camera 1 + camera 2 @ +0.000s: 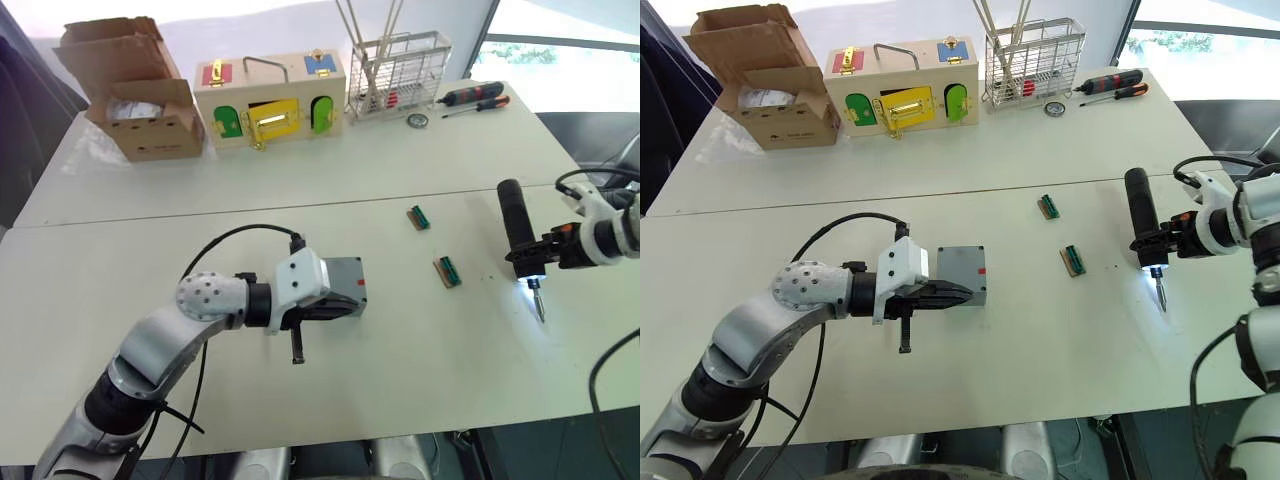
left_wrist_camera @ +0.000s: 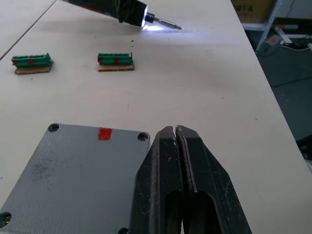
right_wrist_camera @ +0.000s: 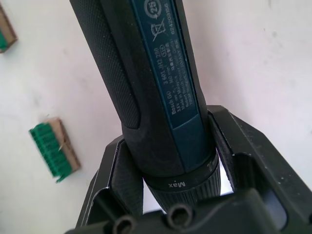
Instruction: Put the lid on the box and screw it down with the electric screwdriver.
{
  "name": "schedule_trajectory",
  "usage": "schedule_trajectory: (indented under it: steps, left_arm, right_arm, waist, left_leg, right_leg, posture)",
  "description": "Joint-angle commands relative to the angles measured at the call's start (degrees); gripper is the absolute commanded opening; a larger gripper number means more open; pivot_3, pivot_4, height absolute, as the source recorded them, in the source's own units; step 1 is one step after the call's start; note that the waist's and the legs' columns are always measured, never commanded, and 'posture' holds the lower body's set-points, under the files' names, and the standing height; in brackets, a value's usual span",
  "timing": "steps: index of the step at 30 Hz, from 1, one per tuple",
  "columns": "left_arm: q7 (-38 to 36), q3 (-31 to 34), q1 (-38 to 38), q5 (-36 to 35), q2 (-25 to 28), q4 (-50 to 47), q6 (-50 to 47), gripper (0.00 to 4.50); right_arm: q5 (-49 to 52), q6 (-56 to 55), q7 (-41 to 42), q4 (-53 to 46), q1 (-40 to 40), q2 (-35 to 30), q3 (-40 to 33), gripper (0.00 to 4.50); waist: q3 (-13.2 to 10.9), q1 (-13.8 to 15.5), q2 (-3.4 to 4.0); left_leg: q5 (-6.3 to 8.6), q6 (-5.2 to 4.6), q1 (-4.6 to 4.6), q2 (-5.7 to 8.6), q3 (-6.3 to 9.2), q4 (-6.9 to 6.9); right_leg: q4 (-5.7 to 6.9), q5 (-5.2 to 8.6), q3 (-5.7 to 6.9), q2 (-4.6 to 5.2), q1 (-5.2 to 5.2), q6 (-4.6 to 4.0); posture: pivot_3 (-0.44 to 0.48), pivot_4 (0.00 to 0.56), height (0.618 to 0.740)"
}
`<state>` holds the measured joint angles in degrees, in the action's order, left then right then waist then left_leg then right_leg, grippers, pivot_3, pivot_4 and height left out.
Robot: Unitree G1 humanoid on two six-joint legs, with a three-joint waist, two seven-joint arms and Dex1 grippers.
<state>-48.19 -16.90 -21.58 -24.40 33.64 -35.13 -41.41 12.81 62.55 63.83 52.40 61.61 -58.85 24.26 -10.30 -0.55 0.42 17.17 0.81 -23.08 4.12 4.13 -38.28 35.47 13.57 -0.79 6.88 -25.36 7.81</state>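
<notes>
Left hand is sitting w/ fingers pressed shut, empty, hovering right at the edge of the lid, which is lying flat on the box mid-surface, red mark facing the right side. Two green connector strips are lying btwn box and driver. Right hand is clamping the electric screwdriver near its bit end; long axis is running away from the robot, bit pointing back toward it, light glowing on the surface. Label's reading "Bosch GO", collar "Max".
</notes>
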Motion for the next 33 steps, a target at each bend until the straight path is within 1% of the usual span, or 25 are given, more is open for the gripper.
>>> schedule_trajectory:
  steps: [1, 2, 4, 6, 7, 9, 10, 12, 14, 15, 17, 19, 20, 22, 23, 24, 27, 29, 32, 33]
  left_arm:
    - [1.6, 2.9, 1.1, -2.0, 0.1, -3.2, -0.9, 0.00]
    - [1.9, 3.7, 1.5, -2.4, -0.1, -3.5, -0.9, 0.00]
    - [2.8, 5.3, 2.3, -2.4, -0.2, -3.7, 0.2, 0.00]
    - [4.2, 7.8, 3.0, -2.8, -1.1, -3.7, 1.9, 0.00]
    - [4.4, 9.4, 4.2, -3.1, -1.1, -4.0, 3.1, 0.00]
    - [4.2, 11.4, 6.2, -3.2, -0.6, -4.4, 5.2, 0.00]
    - [4.0, 12.4, 7.2, -3.4, -0.1, -4.2, 5.6, 0.00]
    - [4.0, 15.3, 8.4, -6.7, 0.5, -2.8, 2.5, 0.00]
    - [6.8, 18.9, 9.6, -7.7, 0.6, -0.8, -0.2, 0.00]
    - [8.0, 21.3, 11.1, -8.3, 1.0, -0.4, -1.3, 0.00]
    - [8.6, 25.7, 14.8, -10.1, 2.2, -0.8, -3.2, 0.00]
    - [8.5, 28.9, 18.2, -12.4, 2.9, -1.2, -4.6, 0.00]
    - [8.5, 30.0, 20.2, -13.1, 3.4, -0.9, -5.6, 0.00]
    - [7.7, 31.4, 25.1, -12.8, 5.1, -0.4, -6.3, 0.00]
    - [7.1, 32.1, 27.1, -13.0, 5.8, -0.2, -6.3, 0.00]
    - [6.6, 32.7, 28.6, -13.3, 6.3, -0.1, -6.2, 0.00]
    - [5.7, 33.7, 31.6, -14.1, 7.2, 0.1, -5.8, 0.00]
    - [4.7, 33.9, 35.5, -14.6, 7.3, -1.1, -5.7, 0.00]
    - [4.0, 33.6, 40.3, -15.0, 6.6, -2.7, -4.8, 0.00]
    - [4.5, 33.5, 41.2, -15.1, 6.0, -2.8, -4.6, 0.00]
  right_arm:
    - [-5.7, -5.3, 3.2, 5.8, 3.7, 0.8, 0.4, 1.84]
    - [-6.9, -6.5, 3.6, 7.3, 4.1, 1.5, 0.4, 1.84]
    - [-9.0, -8.6, 2.1, 10.2, 5.0, 2.7, -0.5, 2.86]
    - [-10.5, -10.1, 3.0, 11.7, 5.5, 3.4, -0.7, 3.47]
    - [-11.1, -10.7, 2.3, 12.4, 5.6, 3.7, -1.3, 3.85]
    - [-12.1, -11.6, 1.6, 13.4, 6.0, 4.2, -2.3, 4.48]
    - [-12.4, -11.6, 1.7, 13.6, 6.2, 4.4, -2.9, 4.48]
    - [-12.9, -13.0, 0.8, 13.5, 6.2, 4.6, -4.3, 4.48]
    - [-13.2, -18.6, -2.5, 12.0, 5.6, 3.5, -6.9, 4.48]
    - [-12.1, -21.6, -4.1, 9.6, 5.1, 2.9, -9.6, 4.48]
    - [-8.0, -23.3, -4.6, 2.3, 2.8, 2.5, -15.9, 4.48]
    - [-3.2, -24.3, -4.4, -9.8, -4.2, 2.6, -22.8, 4.48]
    - [0.2, -23.0, -3.9, -19.2, -10.6, 3.0, -26.7, 4.48]
    - [9.1, -21.0, -2.0, -41.6, -27.4, 5.9, -36.5, 4.48]
    - [12.9, -19.4, -1.8, -51.0, -34.8, 7.5, -40.3, 4.48]
    - [15.6, -17.0, -2.6, -57.8, -40.4, 8.9, -43.1, 4.48]
    - [21.5, -10.8, -5.5, -68.0, -50.1, 11.5, -48.0, 4.48]
    - [26.4, -6.9, -5.7, -74.2, -58.3, 13.3, -51.2, 4.48]
    - [30.4, -5.5, -6.2, -79.6, -66.3, 15.1, -52.9, 4.48]
    - [31.0, -5.5, -6.5, -80.7, -68.2, 15.3, -52.7, 4.48]
  waist:
    - [0.0, 0.0, -0.01]
    - [0.0, 0.0, -0.01]
    - [0.0, -0.1, -0.02]
    - [0.0, -0.1, -0.02]
    - [0.0, -0.1, -0.03]
    - [0.0, -0.1, -0.04]
    - [0.0, -0.1, -0.04]
    - [0.0, 0.0, -0.03]
    - [0.0, -0.1, -0.02]
    - [0.0, -0.1, -0.02]
    - [0.0, -0.4, -0.02]
    - [0.0, -0.4, -0.02]
    - [0.0, -0.3, -0.04]
    - [0.1, -0.1, -0.17]
    - [0.1, 0.3, -0.21]
    - [0.1, 0.7, -0.20]
    - [0.0, 1.4, -0.01]
    - [0.1, 1.5, -0.03]
    - [0.4, 1.4, -0.54]
    - [0.4, 1.3, -0.58]
  left_leg:
    - [0.00, 0.00, 0.00, 0.01, 0.03, 0.00]
    - [0.00, 0.01, -0.01, 0.01, 0.03, -0.01]
    - [0.00, 0.01, -0.01, 0.00, 0.04, -0.05]
    - [-0.02, 0.03, 0.02, 0.02, 0.03, -0.09]
    - [-0.03, 0.05, 0.03, 0.02, 0.04, -0.10]
    - [-0.04, 0.08, 0.10, 0.01, 0.07, -0.10]
    - [-0.05, 0.10, 0.13, 0.02, 0.07, -0.10]
    - [-0.06, 0.10, 0.26, 0.01, 0.07, -0.10]
    - [-0.05, 0.10, 0.38, 0.02, 0.07, -0.10]
    - [-0.05, 0.09, 0.45, 0.02, 0.07, -0.10]
    - [-0.05, 0.09, 0.54, 0.02, 0.05, -0.08]
    - [-0.05, 0.09, 0.58, -0.03, 0.03, 0.01]
    - [-0.05, 0.09, 0.61, -0.09, 0.03, 0.04]
    - [-0.04, 0.09, 0.61, -0.16, 0.18, 0.11]
    - [-0.03, 0.09, 0.62, -0.33, 0.29, 0.09]
    - [-0.03, 0.09, 0.58, -0.34, 0.40, 0.14]
    - [0.05, -0.07, 0.58, -0.16, 0.32, 0.02]
    - [0.04, -0.41, 0.67, 0.02, 0.22, -0.07]
    - [0.04, -0.54, 0.96, -0.02, 0.26, -0.03]
    - [0.04, -0.54, 0.98, -0.06, 0.28, 0.01]
  right_leg:
    - [-0.01, 0.00, 0.01, 0.00, 0.00, 0.00]
    - [-0.03, 0.00, 0.01, 0.00, 0.00, 0.00]
    - [-0.06, -0.01, 0.00, 0.00, 0.03, 0.01]
    - [-0.03, -0.03, 0.00, 0.00, 0.07, 0.00]
    - [-0.02, -0.04, 0.01, 0.00, 0.08, -0.01]
    - [0.00, -0.06, 0.02, 0.00, 0.15, -0.02]
    - [0.00, -0.07, 0.02, -0.01, 0.17, -0.04]
    - [0.01, -0.08, 0.02, -0.01, 0.31, -0.05]
    - [0.01, -0.09, 0.01, -0.01, 0.43, -0.05]
    - [0.02, -0.09, 0.00, -0.01, 0.48, -0.06]
    - [0.08, -0.10, -0.02, -0.02, 0.53, -0.05]
    - [0.10, -0.09, -0.05, -0.05, 0.48, -0.05]
    - [0.10, -0.09, -0.04, -0.09, 0.48, -0.04]
    - [0.09, -0.07, 0.07, -0.13, 0.52, -0.03]
    - [0.08, -0.07, 0.15, -0.17, 0.59, -0.02]
    - [0.01, -0.06, 0.24, -0.17, 0.63, -0.02]
    - [0.00, -0.07, 0.08, -0.04, 0.67, -0.02]
    - [-0.06, -0.25, -0.06, 0.10, 0.82, -0.10]
    - [-0.28, -0.28, 0.00, 0.08, 1.24, -0.18]
    - [-0.29, -0.28, 0.01, 0.04, 1.24, -0.18]
  posture:
    - [0.000, 0.150, 0.734]
    - [0.000, 0.150, 0.734]
    - [0.000, 0.150, 0.734]
    - [0.000, 0.150, 0.734]
    - [0.000, 0.150, 0.734]
    - [0.000, 0.150, 0.734]
    - [0.000, 0.150, 0.734]
    - [0.000, 0.150, 0.734]
    - [0.000, 0.150, 0.734]
    - [0.000, 0.150, 0.734]
    - [0.000, 0.150, 0.734]
    - [0.000, 0.150, 0.734]
    - [0.000, 0.150, 0.734]
    - [0.000, 0.150, 0.734]
    - [0.000, 0.150, 0.734]
    - [0.000, 0.150, 0.734]
    - [0.000, 0.150, 0.734]
    - [0.000, 0.150, 0.734]
    - [0.000, 0.150, 0.734]
    - [0.000, 0.150, 0.734]
